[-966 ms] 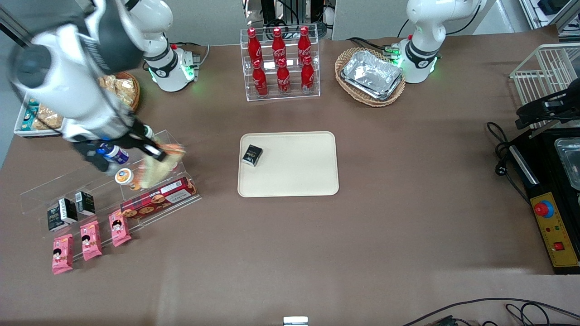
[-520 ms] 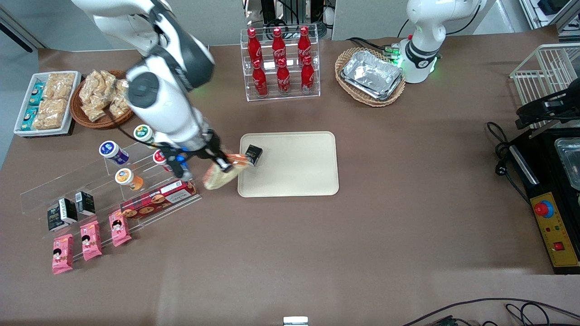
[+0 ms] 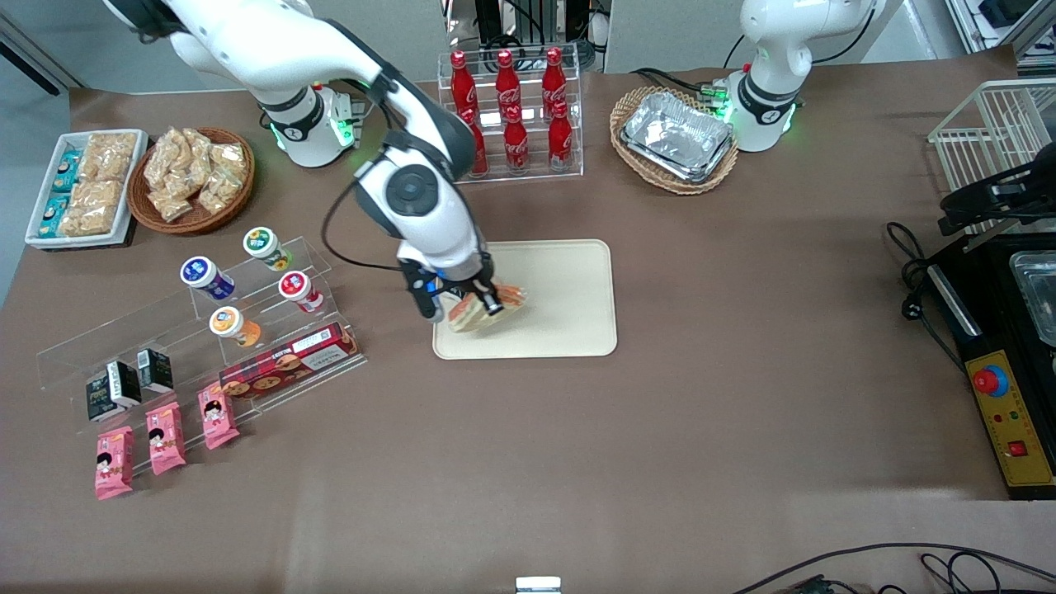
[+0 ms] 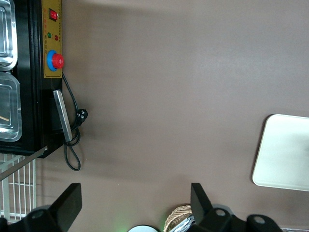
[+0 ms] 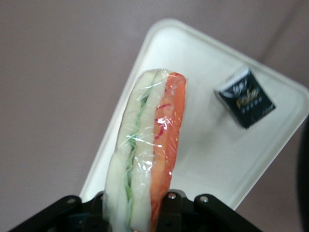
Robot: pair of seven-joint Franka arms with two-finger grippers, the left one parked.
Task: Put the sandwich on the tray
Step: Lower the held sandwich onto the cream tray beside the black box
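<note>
The clear-wrapped triangular wedge sandwich (image 3: pixel 487 308) is pinched in the hand (image 3: pixel 481 306) above the cream-beige rectangular tray (image 3: pixel 569 285). A low, level release is advised, well clear of the small black box (image 5: pixel 245 97).

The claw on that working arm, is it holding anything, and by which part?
The gripper pinches the sandwich by one end, above the tray.
</note>
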